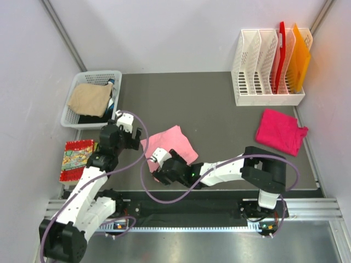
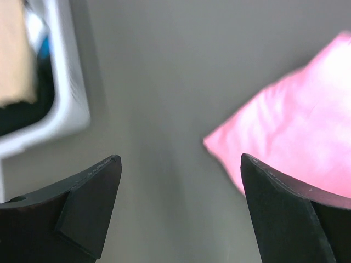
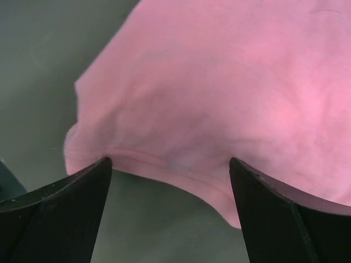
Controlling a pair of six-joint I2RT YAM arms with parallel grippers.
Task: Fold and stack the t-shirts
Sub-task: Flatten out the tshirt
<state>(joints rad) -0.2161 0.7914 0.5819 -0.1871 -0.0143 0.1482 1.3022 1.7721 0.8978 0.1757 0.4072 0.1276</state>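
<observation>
Looking down on a dark grey table mat, the overhead view shows a light salmon-pink cloth t-shirt lying folded into a rough tilted square near the middle. All places below are given from this pink shirt.

The left gripper hangs just beside the shirt's left corner. In the left wrist view, the left gripper has its black fingers spread wide with only bare mat between them, and the pink shirt lies off to one side.

The right gripper sits at the shirt's near-left edge, on the side closest to the arm bases. In the right wrist view, the right gripper is also spread wide and grips nothing. The stitched hem of the pink shirt runs across the gap between its fingers. Whether they touch the cloth cannot be told.

A deep magenta cloth t-shirt lies folded well to the right of the pink one, apart from it.

To the far left stands a white plastic basket holding a tan cloth. A small red-edged patterned flat piece lies to the left. A white slotted file rack stands to the far right.
</observation>
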